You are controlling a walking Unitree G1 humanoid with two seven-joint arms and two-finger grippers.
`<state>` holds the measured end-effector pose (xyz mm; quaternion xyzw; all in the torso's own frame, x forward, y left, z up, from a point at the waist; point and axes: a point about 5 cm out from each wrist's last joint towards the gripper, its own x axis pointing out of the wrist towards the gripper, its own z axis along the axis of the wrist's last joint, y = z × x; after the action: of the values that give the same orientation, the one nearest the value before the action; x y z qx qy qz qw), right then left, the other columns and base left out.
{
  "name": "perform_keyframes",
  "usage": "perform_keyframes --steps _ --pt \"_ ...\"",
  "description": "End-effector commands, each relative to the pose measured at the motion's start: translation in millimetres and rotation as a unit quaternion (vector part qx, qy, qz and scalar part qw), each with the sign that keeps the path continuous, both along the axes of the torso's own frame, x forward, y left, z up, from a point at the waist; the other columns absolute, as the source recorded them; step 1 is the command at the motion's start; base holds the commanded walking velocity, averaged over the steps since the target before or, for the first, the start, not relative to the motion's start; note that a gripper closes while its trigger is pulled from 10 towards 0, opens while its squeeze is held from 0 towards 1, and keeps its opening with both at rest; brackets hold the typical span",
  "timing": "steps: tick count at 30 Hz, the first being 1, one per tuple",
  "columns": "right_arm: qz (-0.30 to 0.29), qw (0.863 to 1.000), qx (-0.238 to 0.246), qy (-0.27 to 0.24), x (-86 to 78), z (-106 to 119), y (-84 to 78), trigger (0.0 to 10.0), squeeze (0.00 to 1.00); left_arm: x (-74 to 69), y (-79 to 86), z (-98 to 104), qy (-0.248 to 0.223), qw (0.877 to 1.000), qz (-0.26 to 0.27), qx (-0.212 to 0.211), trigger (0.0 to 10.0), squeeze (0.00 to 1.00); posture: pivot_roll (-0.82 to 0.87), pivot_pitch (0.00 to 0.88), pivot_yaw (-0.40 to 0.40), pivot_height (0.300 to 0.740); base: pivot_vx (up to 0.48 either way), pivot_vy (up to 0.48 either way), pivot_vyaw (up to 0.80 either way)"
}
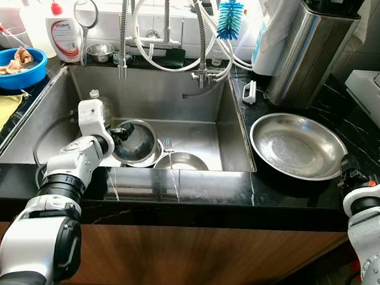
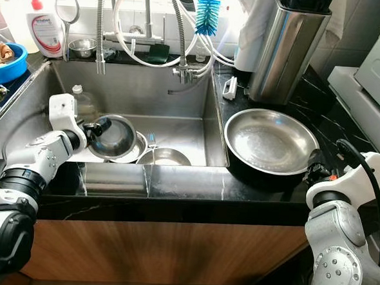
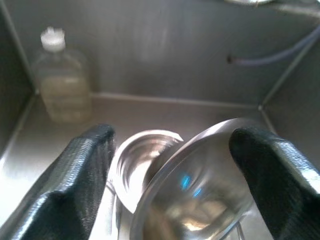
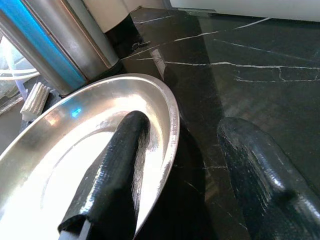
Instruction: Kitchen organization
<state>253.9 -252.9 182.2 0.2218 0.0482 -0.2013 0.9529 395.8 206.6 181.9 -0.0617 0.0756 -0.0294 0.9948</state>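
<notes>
Near the sink's [image 1: 233, 129] front wall, the left gripper [image 3: 170, 175] is spread around a tilted steel bowl [image 3: 200, 190]; the right gripper [image 4: 185, 175] straddles the pan's [image 4: 75, 150] rim, spread.

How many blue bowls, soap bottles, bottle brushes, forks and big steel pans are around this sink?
Blue bowl: 1
Soap bottle: 1
Bottle brush: 1
Fork: 1
Big steel pan: 1
Total: 5

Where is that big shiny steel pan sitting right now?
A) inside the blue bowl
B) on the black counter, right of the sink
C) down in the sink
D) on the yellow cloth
B: the steel pan rests on the black counter, right of the sink.
</notes>
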Motion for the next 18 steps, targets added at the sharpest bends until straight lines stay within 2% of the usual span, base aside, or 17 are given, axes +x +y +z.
perform_keyframes --steps 1,6,12,13,14,18 --pt "-0.002 1.000 0.010 0.004 0.5 0 -1.5 10.0 0.00 1.2 4.7 11 -0.025 1.000 0.015 0.004 10.0 1.00 -0.01 0.041 -0.037 0.740 0.000 0.000 0.00" --pt "-0.003 1.000 0.012 0.004 0.6 -1 -2.3 10.0 0.00 1.7 1.4 23 -0.067 0.996 -0.003 0.057 10.0 1.00 -0.01 0.043 -0.039 0.740 0.000 0.000 0.00" --pt "-0.005 1.000 0.013 0.005 0.6 -1 -2.0 10.0 0.00 0.7 -1.2 20 -0.068 0.993 -0.005 0.093 10.0 1.00 -0.01 0.044 -0.038 0.740 0.000 0.000 0.00" --pt "-0.007 1.000 -0.010 0.013 -0.1 -1 -3.6 10.0 0.00 0.4 -2.3 19 -0.072 0.991 -0.006 0.113 10.0 0.00 -0.01 0.045 -0.037 0.740 0.000 0.000 0.00" --pt "-0.007 1.000 -0.016 0.016 -0.3 -1 -3.9 10.0 0.00 0.3 -2.6 19 -0.074 0.990 -0.007 0.117 10.0 0.00 -0.01 0.045 -0.037 0.740 0.000 0.000 0.00" --pt "-0.004 1.000 0.007 0.007 1.3 -1 -0.1 10.0 0.00 -0.6 -8.9 20 -0.091 0.985 -0.017 0.143 10.0 0.00 -0.01 0.046 -0.034 0.740 0.000 0.000 0.00"
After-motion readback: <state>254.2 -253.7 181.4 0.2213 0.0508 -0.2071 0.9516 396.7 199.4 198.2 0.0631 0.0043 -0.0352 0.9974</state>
